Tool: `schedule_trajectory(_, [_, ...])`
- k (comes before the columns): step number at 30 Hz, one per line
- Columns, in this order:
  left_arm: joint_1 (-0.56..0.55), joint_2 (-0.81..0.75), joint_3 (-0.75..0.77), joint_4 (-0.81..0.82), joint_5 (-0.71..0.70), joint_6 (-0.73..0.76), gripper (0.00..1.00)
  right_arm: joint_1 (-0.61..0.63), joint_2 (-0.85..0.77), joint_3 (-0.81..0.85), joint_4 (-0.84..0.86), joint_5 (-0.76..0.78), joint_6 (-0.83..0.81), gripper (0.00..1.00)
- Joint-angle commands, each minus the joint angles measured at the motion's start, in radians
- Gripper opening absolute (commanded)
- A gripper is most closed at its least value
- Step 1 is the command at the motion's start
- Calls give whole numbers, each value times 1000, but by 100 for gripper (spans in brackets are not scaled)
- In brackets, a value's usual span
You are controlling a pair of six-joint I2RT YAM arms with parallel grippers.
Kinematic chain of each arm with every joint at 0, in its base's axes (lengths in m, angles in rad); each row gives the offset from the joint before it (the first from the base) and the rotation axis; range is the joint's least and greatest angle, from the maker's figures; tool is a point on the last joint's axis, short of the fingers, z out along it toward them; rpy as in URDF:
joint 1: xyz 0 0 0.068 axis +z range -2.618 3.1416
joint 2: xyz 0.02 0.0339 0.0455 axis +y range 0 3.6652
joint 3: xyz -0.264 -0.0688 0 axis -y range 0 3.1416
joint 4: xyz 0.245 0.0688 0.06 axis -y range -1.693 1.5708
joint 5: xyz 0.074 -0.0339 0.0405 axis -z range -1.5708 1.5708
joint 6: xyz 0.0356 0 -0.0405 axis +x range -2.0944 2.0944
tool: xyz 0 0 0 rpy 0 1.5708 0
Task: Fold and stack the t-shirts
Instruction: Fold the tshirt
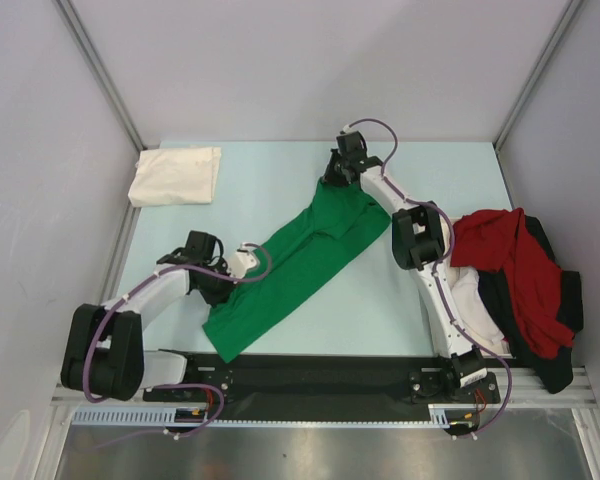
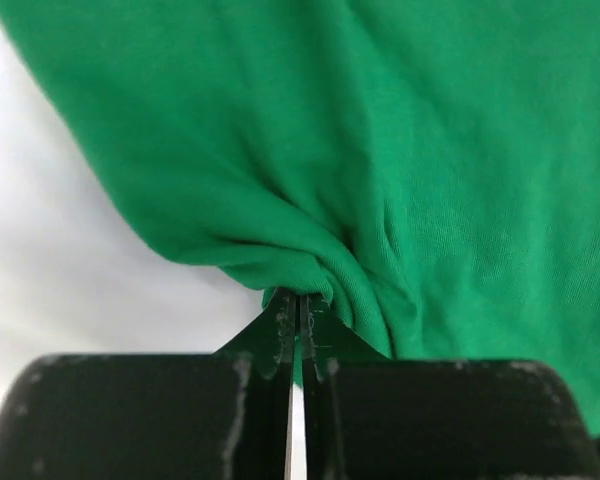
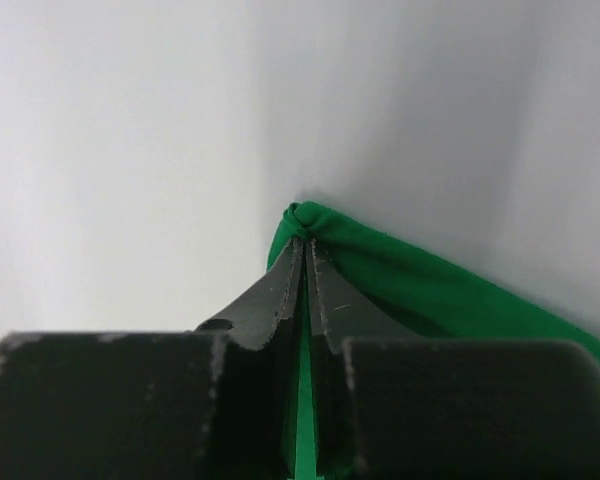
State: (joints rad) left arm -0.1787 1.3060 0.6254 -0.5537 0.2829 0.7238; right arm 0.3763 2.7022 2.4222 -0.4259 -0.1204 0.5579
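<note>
The bright green t-shirt (image 1: 298,263) lies stretched in a long diagonal band across the table. My left gripper (image 1: 242,262) is shut on its near-left edge; in the left wrist view the green cloth (image 2: 400,150) bunches at the closed fingertips (image 2: 298,305). My right gripper (image 1: 336,178) is shut on its far end; in the right wrist view the green cloth (image 3: 410,280) is pinched at the tips (image 3: 305,245). A cream-white t-shirt (image 1: 176,176) lies folded at the far left. The red t-shirt (image 1: 520,275) and a dark one (image 1: 560,360) lie heaped at the right.
White cloth (image 1: 472,300) shows under the red heap, beside the right arm. Grey walls enclose the table on three sides. A black rail (image 1: 310,378) runs along the near edge.
</note>
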Motion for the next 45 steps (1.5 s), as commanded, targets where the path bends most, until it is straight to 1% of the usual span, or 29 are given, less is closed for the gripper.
schedule_trajectory(1, [-27, -51, -49, -126, 125, -4, 1, 1, -1, 8, -17, -13, 24, 8])
schedule_trajectory(2, [-27, -62, -52, -123, 118, -7, 1, 0, -16, -6, -14, -10, 14, 18])
schedule_trajectory(4, [-27, -63, -52, -108, 99, -24, 2, -2, -71, -43, -20, 14, -24, 29])
schedule_trajectory(5, [-27, -62, -50, -101, 92, -29, 3, -4, -88, -51, -24, 24, -35, 37])
schedule_trajectory(11, [-22, -83, -44, -68, 1, -66, 3, -33, -231, -61, -109, 68, -115, 62])
schedule_trajectory(14, [-7, -112, -47, -74, -28, -61, 3, -50, -306, -66, -144, 82, -159, 67])
schedule_trajectory(17, [7, -131, -49, -87, -44, -61, 4, -53, -387, -77, -207, 119, -222, 69])
schedule_trajectory(19, [15, -146, -53, -92, -45, -64, 4, -54, -435, -142, -244, 198, -231, 69])
schedule_trajectory(20, [19, -151, -56, -97, -45, -64, 5, -54, -503, -196, -260, 261, -224, 68])
schedule_trajectory(21, [21, -160, -59, -100, -45, -66, 5, -59, -537, -318, -258, 289, -214, 69])
schedule_trajectory(24, [27, -171, -69, -106, -63, -67, 7, -83, -680, -535, -217, 352, -164, 66])
schedule_trajectory(25, [28, -171, -72, -107, -74, -67, 7, -99, -706, -663, -208, 357, -148, 65])
schedule_trajectory(27, [31, -172, -76, -114, -96, -64, 8, -114, -781, -783, -153, 346, -107, 63])
schedule_trajectory(28, [31, -174, -78, -115, -106, -64, 8, -122, -801, -878, -131, 346, -93, 61])
schedule_trajectory(31, [35, -180, -79, -127, -122, -61, 8, -129, -858, -1024, -61, 357, -60, 60])
schedule_trajectory(35, [35, -182, -76, -150, -123, -58, 11, -137, -845, -1084, 4, 312, -33, 59])
schedule_trajectory(40, [36, -178, -84, -160, -181, -46, 12, -146, -766, -1063, 35, 280, -15, 56])
schedule_trajectory(43, [39, -182, -101, -163, -195, -35, 12, -168, -749, -1052, 59, 255, 0, 54])
schedule_trajectory(45, [41, -177, -105, -166, -198, -29, 12, -181, -725, -1043, 84, 231, 13, 47])
